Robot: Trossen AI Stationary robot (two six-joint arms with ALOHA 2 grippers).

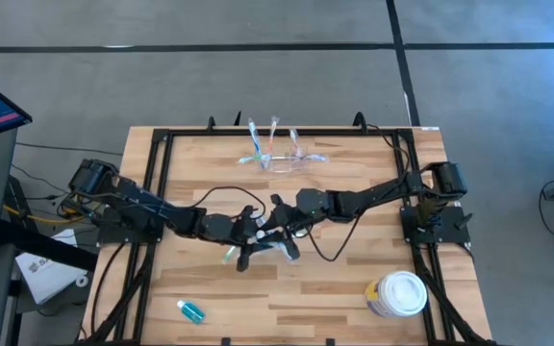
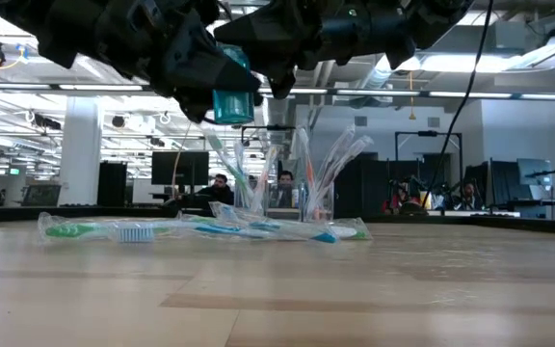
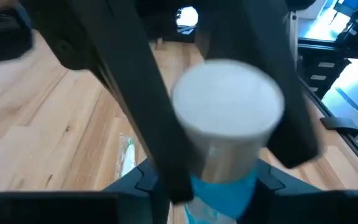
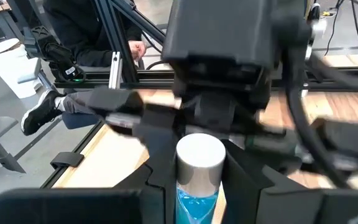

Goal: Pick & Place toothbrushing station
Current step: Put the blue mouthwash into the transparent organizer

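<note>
A small bottle (image 2: 231,101) with blue liquid and a white cap (image 4: 201,157) hangs above the table's middle, where both arms meet. My right gripper (image 4: 199,163) comes in from the right and is shut on it. My left gripper (image 1: 254,231) reaches the same bottle (image 3: 225,186) from the left; I cannot tell whether it touches. The toothbrushing station (image 1: 285,160), a low clear holder with toothbrushes standing in it, rests on the table near the far edge (image 2: 302,198). Loose toothbrushes (image 2: 133,229) lie flat on the table under the grippers. My right gripper pinches the bottle between its two fingers, which stand on opposite sides of the white cap just above the blue body. The fingers come from the table's right, slanting a little down. The bottle stands about upright, cap up, clear of the table.
A round white-lidded tub (image 1: 399,293) stands at the near right. A second small blue bottle (image 1: 190,309) lies at the near left. A black frame (image 1: 162,144) runs along the table's edges. People sit at desks in the room beyond (image 2: 220,188).
</note>
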